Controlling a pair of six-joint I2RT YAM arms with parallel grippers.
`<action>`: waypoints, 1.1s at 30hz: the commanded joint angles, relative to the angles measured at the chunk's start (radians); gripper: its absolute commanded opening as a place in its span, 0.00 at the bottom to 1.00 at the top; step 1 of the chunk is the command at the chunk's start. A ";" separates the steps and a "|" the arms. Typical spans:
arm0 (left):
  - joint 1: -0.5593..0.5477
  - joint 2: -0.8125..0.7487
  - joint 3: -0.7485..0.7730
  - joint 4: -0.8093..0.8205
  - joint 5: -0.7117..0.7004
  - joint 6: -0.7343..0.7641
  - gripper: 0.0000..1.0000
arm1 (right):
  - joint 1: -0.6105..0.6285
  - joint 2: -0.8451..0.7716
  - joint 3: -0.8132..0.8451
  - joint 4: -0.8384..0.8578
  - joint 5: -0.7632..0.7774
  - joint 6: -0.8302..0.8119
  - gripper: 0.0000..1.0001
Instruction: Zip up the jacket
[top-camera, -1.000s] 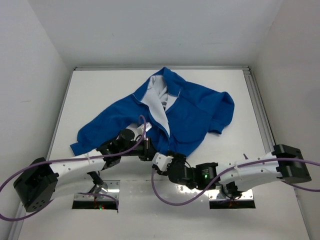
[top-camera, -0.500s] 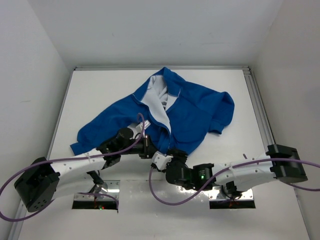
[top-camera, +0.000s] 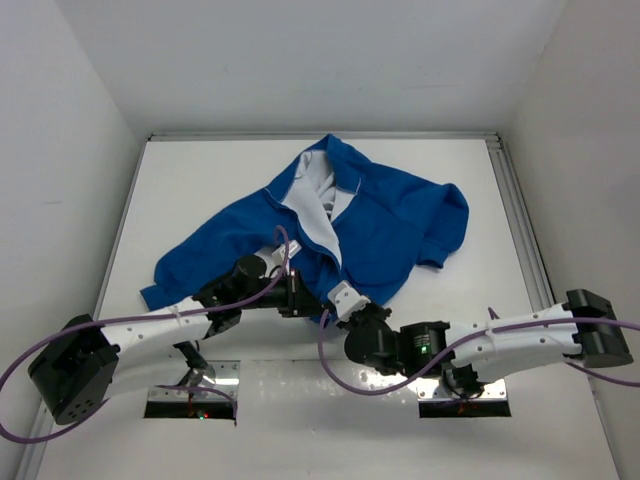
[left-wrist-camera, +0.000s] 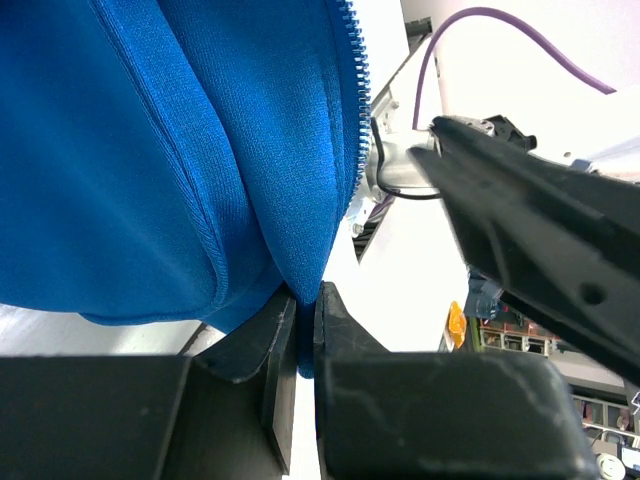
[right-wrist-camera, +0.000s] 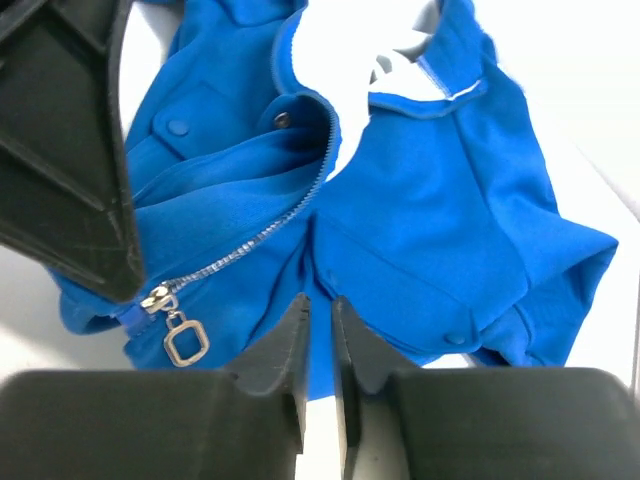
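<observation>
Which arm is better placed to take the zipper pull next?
Right. The right gripper is beside the zipper pull, while the left gripper is clamped on the jacket hem.

One jacket (top-camera: 390, 225), spread on one white table (top-camera: 200, 180). Two arms reaching to the jacket's near hem: left arm (top-camera: 150, 325) and right arm (top-camera: 500, 340). Two grippers at that hem, left gripper (left-wrist-camera: 305, 300) and right gripper (right-wrist-camera: 318, 305), two fingers apiece. Two purple cables (top-camera: 284, 245), one per arm. One zipper slider (right-wrist-camera: 157, 298) with one square pull ring (right-wrist-camera: 184, 343) on the jacket's front. Three snap studs (right-wrist-camera: 283, 119) on the jacket in the right wrist view. Two metal base plates (top-camera: 225, 375) nearer than the jacket.
</observation>
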 joint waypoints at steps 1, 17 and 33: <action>0.018 -0.020 0.015 0.040 0.023 -0.008 0.00 | 0.468 -0.030 0.060 -0.052 0.046 0.110 0.10; 0.035 -0.170 -0.165 0.251 0.060 -0.100 0.00 | 0.396 -0.777 -0.319 0.193 -0.371 0.380 0.11; 0.044 -0.371 -0.188 0.060 -0.064 -0.042 0.00 | -0.083 -0.336 -0.193 0.297 -0.909 0.620 0.25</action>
